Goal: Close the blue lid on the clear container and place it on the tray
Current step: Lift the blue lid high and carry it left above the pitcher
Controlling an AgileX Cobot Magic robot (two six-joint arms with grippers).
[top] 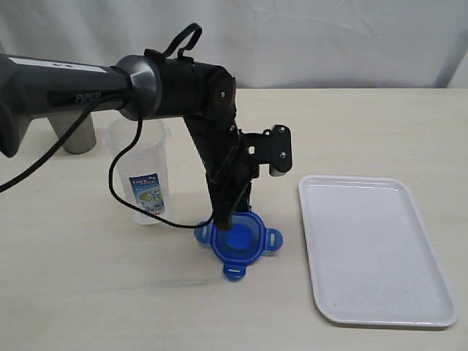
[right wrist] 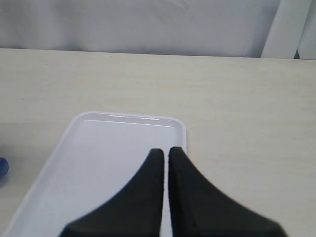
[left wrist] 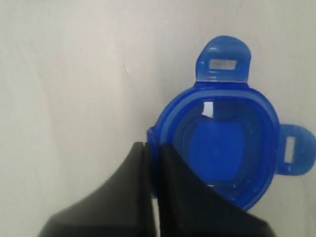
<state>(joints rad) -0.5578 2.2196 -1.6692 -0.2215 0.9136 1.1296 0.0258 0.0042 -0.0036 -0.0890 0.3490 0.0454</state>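
Observation:
The blue lid (top: 245, 247) is being lifted off the table with its tabs spread out, between the clear container (top: 143, 175) and the tray (top: 373, 248). My left gripper (top: 229, 218) reaches straight down onto the lid's far edge. In the left wrist view the left gripper (left wrist: 152, 144) is shut on the rim of the blue lid (left wrist: 222, 143), which shows as a blue strip between the two black fingers. The container stands upright and uncovered behind the left arm. In its own wrist view my right gripper (right wrist: 165, 149) is shut with nothing in it, above the tray (right wrist: 98, 158).
A grey steel cup (top: 77, 135) stands at the back left, behind the container. The left arm's black cable (top: 117, 194) loops down in front of the container. White cloth hangs behind the table's far edge.

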